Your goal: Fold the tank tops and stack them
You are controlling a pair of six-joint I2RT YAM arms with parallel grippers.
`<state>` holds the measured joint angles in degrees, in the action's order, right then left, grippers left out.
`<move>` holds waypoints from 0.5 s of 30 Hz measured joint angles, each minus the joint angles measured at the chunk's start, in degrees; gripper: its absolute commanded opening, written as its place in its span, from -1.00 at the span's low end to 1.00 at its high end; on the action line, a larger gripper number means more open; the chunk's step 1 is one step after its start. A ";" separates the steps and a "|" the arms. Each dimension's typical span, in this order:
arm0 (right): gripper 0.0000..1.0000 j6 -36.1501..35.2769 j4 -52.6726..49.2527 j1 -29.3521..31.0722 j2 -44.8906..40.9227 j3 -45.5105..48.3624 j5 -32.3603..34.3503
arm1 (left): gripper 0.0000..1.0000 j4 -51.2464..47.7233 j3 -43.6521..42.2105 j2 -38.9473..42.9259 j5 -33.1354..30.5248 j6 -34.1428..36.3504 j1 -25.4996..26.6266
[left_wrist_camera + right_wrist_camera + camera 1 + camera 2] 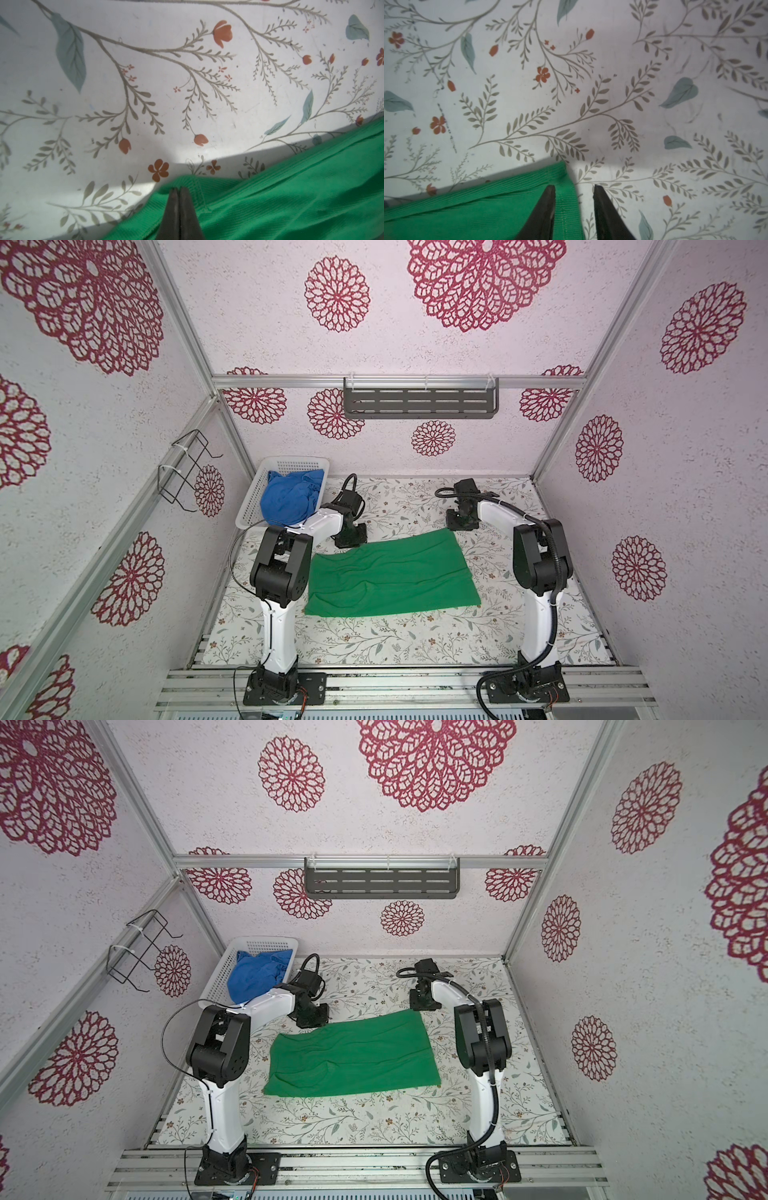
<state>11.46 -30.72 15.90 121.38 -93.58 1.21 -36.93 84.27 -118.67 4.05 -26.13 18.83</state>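
Notably, left gripper (180,188) jaws pressed together at corner of bright green ribbed fabric tank top (390,576) (pinch unclear); right gripper (574,187) jaws stood apart, astride another corner.

Flat tank top (390,574) lies centred on the table (374,639), bunched tank top (291,497) in the basket (252,499) back-left.

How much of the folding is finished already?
Done: the green tank top lies on the table, folded into a rough rectangle. In hand: the left gripper is shut at one far corner, seemingly pinching it; the right gripper is open over the other. Left: the blue tank top sits crumpled in the white basket, unfolded, so nothing is stacked yet.
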 measured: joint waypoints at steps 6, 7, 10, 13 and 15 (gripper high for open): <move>-0.29 -2.67 -0.48 0.00 1.60 -1.95 -2.56 | -1.00 -0.17 0.79 -1.05 0.00 0.04 -0.13; -0.29 -2.86 -0.50 0.00 2.01 -1.92 -3.04 | -1.00 -0.20 0.90 -1.16 0.00 0.04 -0.13; -0.30 -2.91 -0.63 0.00 3.54 -1.66 -4.00 | -1.00 -0.20 1.09 -1.38 0.00 0.04 -0.13; -0.43 -2.99 -0.39 0.00 4.00 -1.46 -4.66 | -1.00 -0.22 1.09 -1.38 0.00 0.04 -0.15; -0.63 -2.86 -0.39 0.00 4.02 -1.46 -4.96 | -1.00 -0.22 1.09 -1.40 0.00 0.04 -0.15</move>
<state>8.60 -31.11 15.90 125.40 -95.04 -3.75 -37.15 85.36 -120.07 4.05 -26.09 18.68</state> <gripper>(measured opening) 0.256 0.039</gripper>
